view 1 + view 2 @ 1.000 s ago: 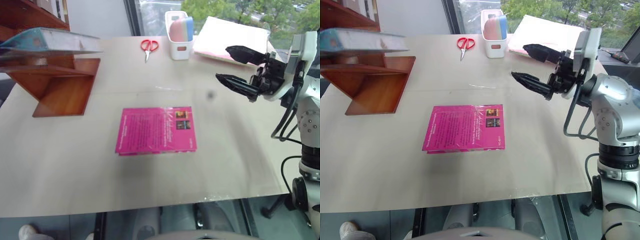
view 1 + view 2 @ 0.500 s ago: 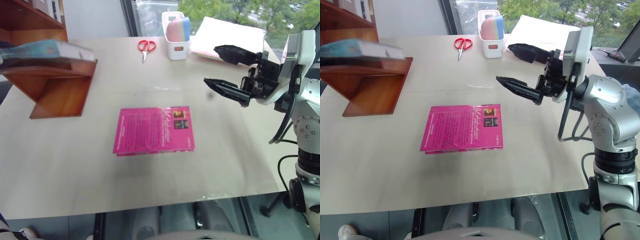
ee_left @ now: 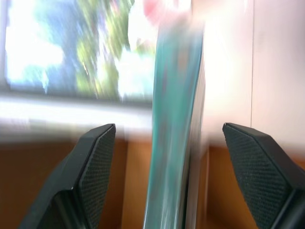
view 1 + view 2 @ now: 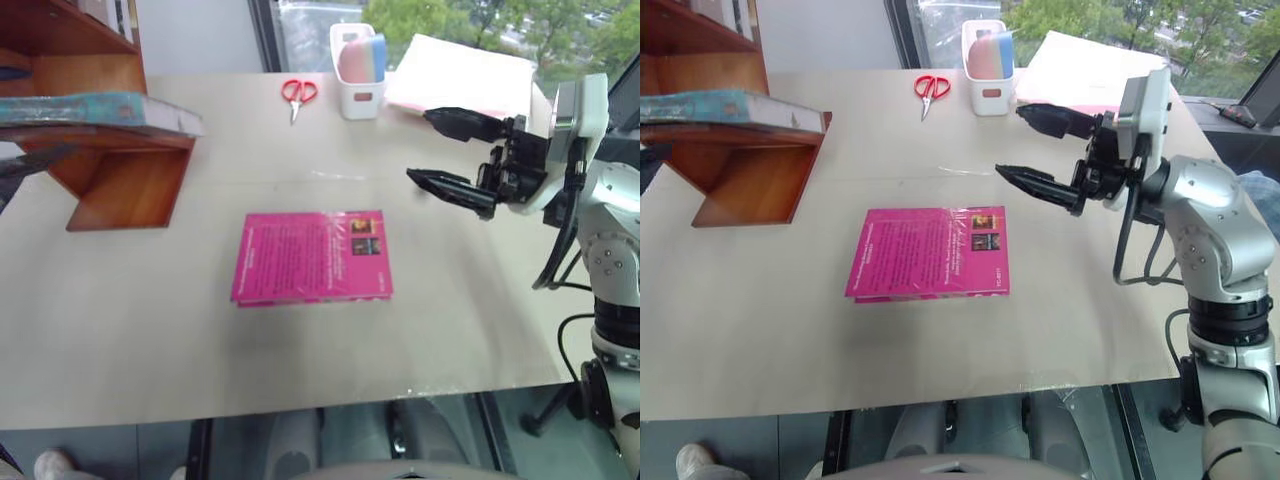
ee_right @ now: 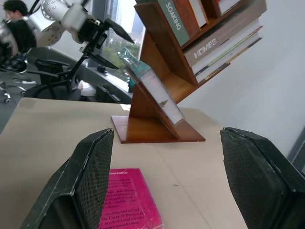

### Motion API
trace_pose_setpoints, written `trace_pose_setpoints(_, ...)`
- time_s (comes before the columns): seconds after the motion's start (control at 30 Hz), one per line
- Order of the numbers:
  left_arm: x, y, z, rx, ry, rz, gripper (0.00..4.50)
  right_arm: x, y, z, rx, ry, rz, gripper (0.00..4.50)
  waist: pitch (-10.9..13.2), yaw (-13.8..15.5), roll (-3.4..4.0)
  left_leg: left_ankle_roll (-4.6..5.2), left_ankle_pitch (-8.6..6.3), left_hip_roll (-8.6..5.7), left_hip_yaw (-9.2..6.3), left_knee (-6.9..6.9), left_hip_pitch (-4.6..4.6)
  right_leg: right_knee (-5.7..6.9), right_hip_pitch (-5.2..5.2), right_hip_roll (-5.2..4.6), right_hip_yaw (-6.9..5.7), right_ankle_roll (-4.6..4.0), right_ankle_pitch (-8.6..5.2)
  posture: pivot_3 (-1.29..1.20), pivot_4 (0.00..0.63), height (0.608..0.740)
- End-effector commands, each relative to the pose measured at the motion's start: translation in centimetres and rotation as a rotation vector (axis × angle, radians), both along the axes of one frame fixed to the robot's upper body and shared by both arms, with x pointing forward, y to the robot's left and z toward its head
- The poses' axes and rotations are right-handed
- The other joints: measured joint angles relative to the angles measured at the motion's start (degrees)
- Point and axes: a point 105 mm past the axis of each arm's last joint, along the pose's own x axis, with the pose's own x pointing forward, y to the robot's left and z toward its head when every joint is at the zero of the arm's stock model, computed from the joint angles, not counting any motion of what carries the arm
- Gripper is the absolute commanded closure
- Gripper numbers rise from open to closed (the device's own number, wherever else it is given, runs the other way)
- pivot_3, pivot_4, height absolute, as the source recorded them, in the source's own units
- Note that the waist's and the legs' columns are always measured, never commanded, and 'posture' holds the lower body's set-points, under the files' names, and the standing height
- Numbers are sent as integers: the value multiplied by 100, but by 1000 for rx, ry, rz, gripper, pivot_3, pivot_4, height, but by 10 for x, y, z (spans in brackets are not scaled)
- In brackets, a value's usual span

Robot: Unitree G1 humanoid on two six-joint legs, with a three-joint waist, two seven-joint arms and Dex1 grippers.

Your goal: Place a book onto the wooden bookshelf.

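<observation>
Teal-green book point(image 4: 730, 108), reddish-brown wooden bookshelf point(image 4: 745, 175), magenta-pink book point(image 4: 930, 253), red-handled scissors point(image 4: 931, 88), beige counter point(image 4: 770, 330), black claw point(image 4: 1030, 146).

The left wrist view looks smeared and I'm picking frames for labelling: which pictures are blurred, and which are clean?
Left wrist view: the book and background are streaked by blur, though the black fingers stay crisp. Right wrist view: sharp, the wooden bookshelf clear. Eye views: mostly sharp, with window brightness above the pink book.

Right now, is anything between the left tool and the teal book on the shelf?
Nothing visible. The left tool is open, with the book edge-on in the gap between its fingers, lying on the shelf.
</observation>
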Motion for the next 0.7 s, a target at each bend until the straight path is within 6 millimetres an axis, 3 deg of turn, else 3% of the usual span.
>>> trace_pose_setpoints(0.03, -18, -66, -1, -188, -21, -166, 738, 1, -4, 7, -32, -42, -16, 844, -1, -7, -1, 0, 0, -2, -1, 2, 5, 0, 5, 0, 2, 1, 1, 0, 150, 740)
trace_pose_setpoints(0.1, -18, -93, -30, -353, 59, -196, 738, 10, -5, -5, -90, -21, -76, 844, -5, -14, 8, 0, 0, -3, -3, 6, 5, 6, 4, 6, 4, 2, 1, 0, 150, 740)
trace_pose_setpoints(0.17, -11, -97, -68, -564, 190, -118, 738, 28, -11, -20, -128, 4, -201, 844, -9, -29, 13, 1, 0, -5, 2, 4, 15, 10, 5, 8, 14, 2, 1, 0, 150, 740)
trace_pose_setpoints(0.23, -5, -86, -98, -723, 279, 7, 738, 40, -19, -34, -171, 17, -294, 844, -22, -62, 25, 1, -1, -5, 12, 4, 25, 12, 8, 10, 30, 2, 1, 0, 150, 740)
trace_pose_setpoints(0.27, -5, -78, -113, -799, 337, 64, 696, 44, -25, -42, -183, 28, -345, 451, -19, -61, 20, 1, -1, -5, 4, 4, 22, 18, 2, 17, 25, 1, 0, 0, 150, 740)
trace_pose_setpoints(0.3, -4, -68, -124, -862, 369, 123, 322, 46, -31, -49, -175, 58, -379, 279, -18, -53, 15, 1, -1, -4, -2, 4, 19, 22, 1, 19, 20, 0, 0, 0, 150, 740)
trace_pose_setpoints(0.33, -6, -54, -134, -889, 385, 186, 222, 42, -39, -65, -233, 83, -400, 68, -19, -39, 16, 1, 0, -3, -12, 4, 14, 25, -4, 23, 11, -2, 0, 0, 150, 740)
trace_pose_setpoints(0.4, -11, -23, -142, -949, 378, 309, 111, 31, -60, -88, -280, 143, -470, 22, -25, 12, 8, 0, 0, -5, -12, 4, 16, 23, -1, 20, 11, -2, -1, 0, 150, 740)
trace_pose_setpoints(0.53, -29, 14, -151, -950, 414, 427, 111, 9, -86, -103, -325, 205, -545, 22, -27, 16, 6, 1, -1, -18, -9, 3, 8, -4, 7, 5, 10, -1, 0, 0, 150, 740)
trace_pose_setpoints(0.6, -36, 23, -152, -966, 439, 442, 111, 2, -97, -108, -351, 221, -576, 22, -28, 3, 5, 1, -1, -20, -8, 3, 11, -12, 11, 3, 12, 0, 0, 0, 150, 740)
trace_pose_setpoints(0.7, -36, 18, -159, -920, 529, 434, 111, -8, -110, -113, -376, 265, -594, 22, -34, -1, -1, 1, -1, -19, -11, 3, 29, -13, 28, 5, 11, -1, -1, 0, 150, 740)
